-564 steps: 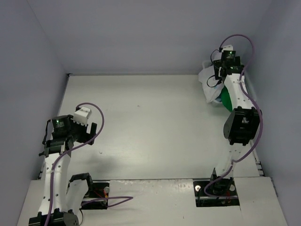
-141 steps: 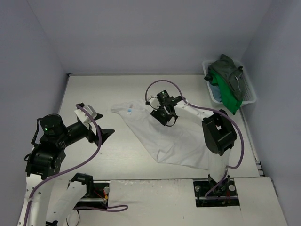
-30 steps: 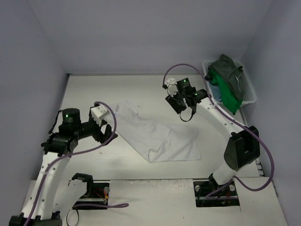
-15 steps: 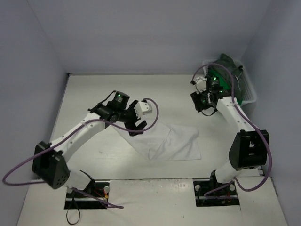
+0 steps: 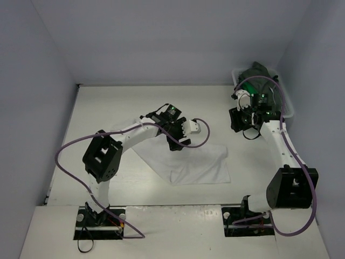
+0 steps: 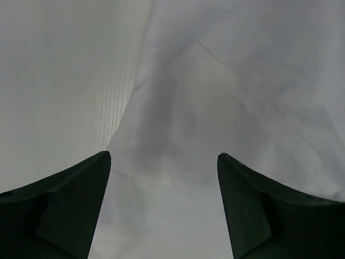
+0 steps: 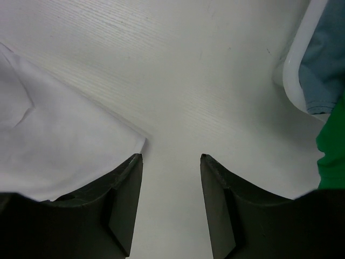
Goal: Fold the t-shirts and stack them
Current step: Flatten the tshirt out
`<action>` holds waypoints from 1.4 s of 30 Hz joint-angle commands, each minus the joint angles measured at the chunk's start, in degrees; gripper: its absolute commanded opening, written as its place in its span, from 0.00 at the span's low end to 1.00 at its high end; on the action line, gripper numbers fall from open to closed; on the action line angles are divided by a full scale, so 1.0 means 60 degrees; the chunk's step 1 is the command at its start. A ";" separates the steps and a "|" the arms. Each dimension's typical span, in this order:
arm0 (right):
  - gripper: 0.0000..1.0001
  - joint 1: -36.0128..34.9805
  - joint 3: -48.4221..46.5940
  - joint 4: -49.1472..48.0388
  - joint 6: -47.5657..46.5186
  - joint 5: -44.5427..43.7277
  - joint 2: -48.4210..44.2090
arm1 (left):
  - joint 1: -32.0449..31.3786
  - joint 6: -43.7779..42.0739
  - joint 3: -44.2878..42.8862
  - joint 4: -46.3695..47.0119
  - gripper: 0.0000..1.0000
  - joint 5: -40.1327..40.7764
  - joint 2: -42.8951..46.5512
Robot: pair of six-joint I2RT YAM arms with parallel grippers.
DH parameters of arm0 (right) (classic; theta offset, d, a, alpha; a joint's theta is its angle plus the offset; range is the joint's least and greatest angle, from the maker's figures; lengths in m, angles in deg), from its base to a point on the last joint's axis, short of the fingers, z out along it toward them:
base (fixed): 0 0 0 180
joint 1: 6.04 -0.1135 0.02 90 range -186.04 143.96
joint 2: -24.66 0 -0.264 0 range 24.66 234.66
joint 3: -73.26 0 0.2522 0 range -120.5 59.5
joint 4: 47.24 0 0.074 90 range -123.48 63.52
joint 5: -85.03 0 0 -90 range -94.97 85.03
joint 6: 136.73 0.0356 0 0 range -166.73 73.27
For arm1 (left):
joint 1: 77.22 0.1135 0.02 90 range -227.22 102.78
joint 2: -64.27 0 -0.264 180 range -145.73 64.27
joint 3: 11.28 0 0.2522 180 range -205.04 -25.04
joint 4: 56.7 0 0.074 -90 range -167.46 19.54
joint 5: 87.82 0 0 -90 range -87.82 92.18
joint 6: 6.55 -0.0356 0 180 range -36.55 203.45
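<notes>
- The white t-shirt [image 5: 200,162] lies on the bench [image 5: 108,118], a little below the middle of the overhead frame. It is partly doubled over, with a slanted left edge and a squarer right end.
- The left arm reaches from the lower left up and across to the middle of that frame. Its left tool [image 6: 163,157] sits over the shirt's upper edge.
- In the left wrist view the two dark fingers [image 6: 64,210] stand wide apart with nothing between them. White cloth with soft creases fills the gap, and bare bench shows in the upper left. I cannot tell whether the fingertips touch the cloth.
- The right arm rises along the right side of the overhead frame. Its right tool [image 7: 171,156] hangs over bare bench between the white shirt's right end and the basket [image 7: 292,75].
- The right tool's fingers are also parted and grip nothing. A corner of the white shirt lies at the left of the right wrist view, just beside the left fingertip.
- The basket sits in the upper right corner of the overhead frame. The dark grey-green t-shirt [image 5: 257,71] is heaped on top of it.
- In the right wrist view the teal-blue t-shirt [image 7: 324,54] shows inside the basket's rim at the upper right. The bright green t-shirt [image 7: 331,145] hangs below it at the right edge.
</notes>
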 commanded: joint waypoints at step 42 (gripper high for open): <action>0.43 0.0212 0.0398 -0.0124 0.0139 0.1253 -0.0360 | -0.0855 0.0509 -0.2853 0.0676 0.48 -0.0882 -0.2438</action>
